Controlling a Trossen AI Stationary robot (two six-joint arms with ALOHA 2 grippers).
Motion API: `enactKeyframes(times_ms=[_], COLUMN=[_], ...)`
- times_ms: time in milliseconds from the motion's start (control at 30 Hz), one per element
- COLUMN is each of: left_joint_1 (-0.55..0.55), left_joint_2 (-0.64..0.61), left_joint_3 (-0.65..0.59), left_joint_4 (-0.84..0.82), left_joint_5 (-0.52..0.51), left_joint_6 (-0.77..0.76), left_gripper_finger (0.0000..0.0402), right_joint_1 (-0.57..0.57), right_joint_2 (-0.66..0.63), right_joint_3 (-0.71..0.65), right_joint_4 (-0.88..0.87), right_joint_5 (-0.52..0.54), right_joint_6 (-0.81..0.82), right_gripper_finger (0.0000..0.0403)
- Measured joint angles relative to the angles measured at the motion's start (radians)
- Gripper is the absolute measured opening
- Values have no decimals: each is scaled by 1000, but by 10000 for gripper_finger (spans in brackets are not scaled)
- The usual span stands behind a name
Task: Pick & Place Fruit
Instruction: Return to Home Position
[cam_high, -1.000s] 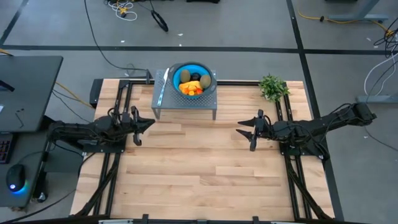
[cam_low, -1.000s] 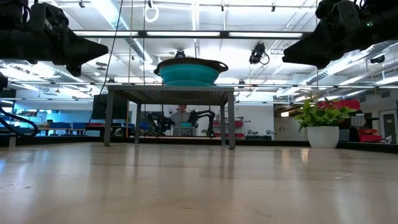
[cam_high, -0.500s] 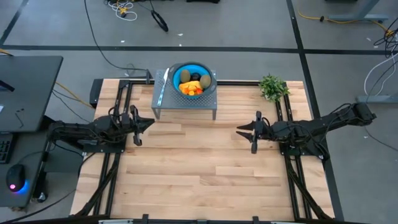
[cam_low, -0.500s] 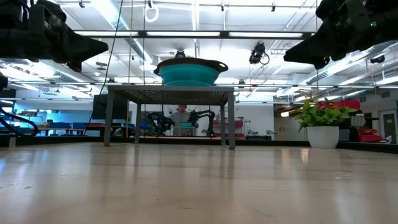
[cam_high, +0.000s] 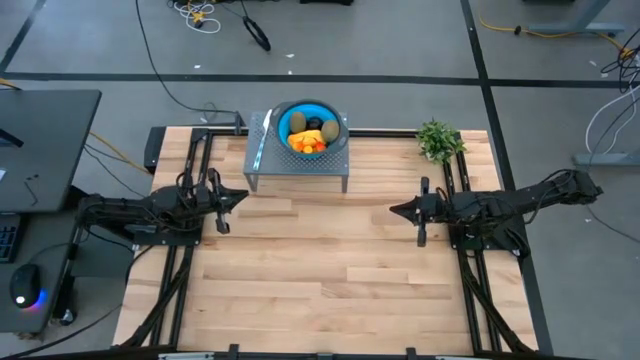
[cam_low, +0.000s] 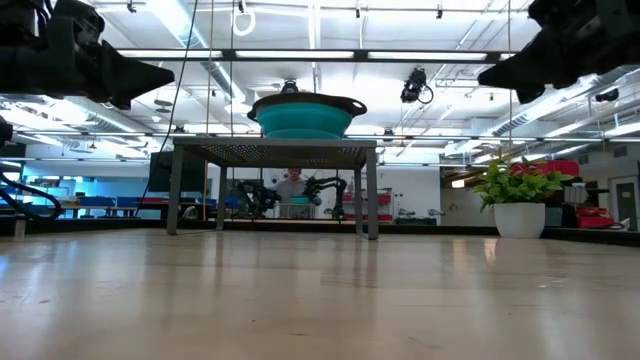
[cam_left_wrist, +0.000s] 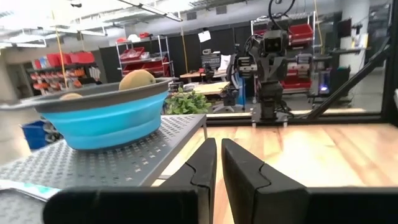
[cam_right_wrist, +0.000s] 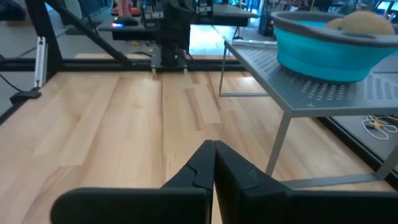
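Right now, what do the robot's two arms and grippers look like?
The left arm and the right arm are black, built of slim jointed segments. The left gripper and the right gripper each have two black angular fingers tapering to tips. No markings show.

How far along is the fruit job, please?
Done: the fruit lies in the blue bowl on the shelf, the knife beside it. In hand: nothing; the left claw and right claw hover shut and empty, apart from the shelf. Left: apparently nothing to place.

Matt fruit (cam_left_wrist: 137, 79), plastic bowl (cam_left_wrist: 106, 121), perforated metal shelf (cam_left_wrist: 124, 158), wooden table (cam_high: 320, 270).
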Motion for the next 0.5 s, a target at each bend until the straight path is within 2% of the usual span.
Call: enactKeyframes(times_ms=[200,367,500], left_joint_1=[0,0,0], left_joint_2=[0,0,0], left_joint_3=[0,0,0], left_joint_4=[0,0,0], left_joint_5=[-1,-1,-1], left_joint_6=[11,11,10], left_gripper_finger=[36,35,34], right_joint_1=[6,6,6], right_joint_2=[-124,-214,-277], right_joint_3=[0,0,-33], right_joint_4=[-90,-180,-187], right_joint_5=[5,86,108], right_joint_6=[-3,-11,-22], right_gripper_finger=[9,9,9])
